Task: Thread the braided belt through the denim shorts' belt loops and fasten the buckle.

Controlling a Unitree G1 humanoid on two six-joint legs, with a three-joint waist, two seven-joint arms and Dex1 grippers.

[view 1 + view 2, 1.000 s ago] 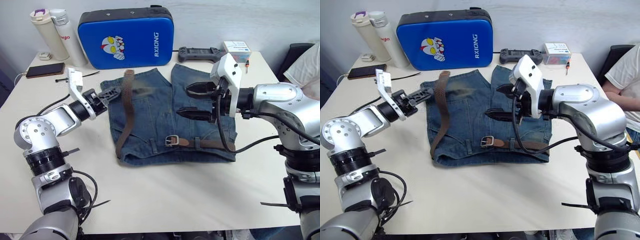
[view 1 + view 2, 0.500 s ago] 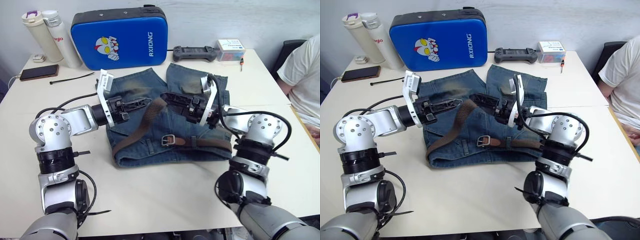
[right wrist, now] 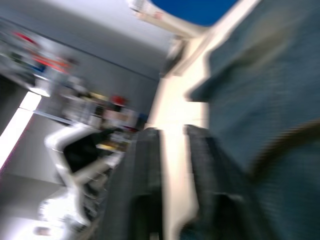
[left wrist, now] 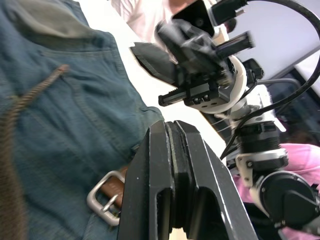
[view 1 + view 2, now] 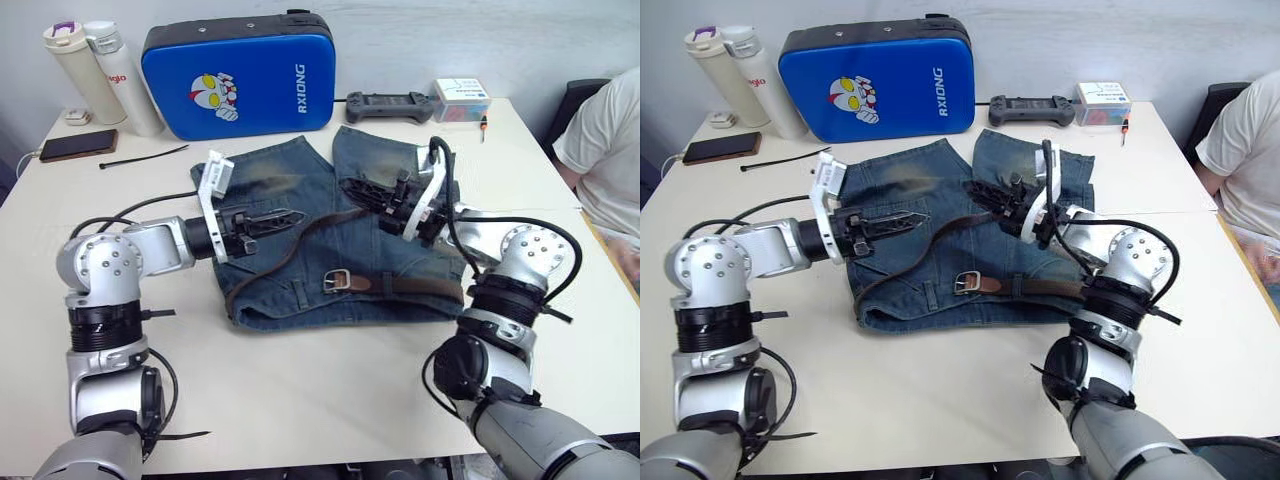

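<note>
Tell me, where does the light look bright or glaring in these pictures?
Left eye view: soft, even light, with a faint sheen on the blue case. Left wrist view: the buckle gleams. Right wrist view: a lit strip in the background glares white.

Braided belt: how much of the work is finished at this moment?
Done: the braided belt runs along part of the denim shorts' waistband, apparently threaded there. In hand: nothing; its free end lies loose near the left gripper and right gripper. Left: threading the rest of the belt, then fastening the buckle.
</note>
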